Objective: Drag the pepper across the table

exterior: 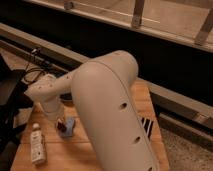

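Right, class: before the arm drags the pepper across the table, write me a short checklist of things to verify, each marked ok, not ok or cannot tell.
1. Gripper is down at the pepper: ok.
2. Grip on the pepper is secure: cannot tell.
3. Pepper is clear of the blue sponge: not ok, they sit right together.
4. White bottle is out of the way: ok, it lies apart, toward the left edge.
5. Bare table is left for a drag: ok, open planks toward the near edge.
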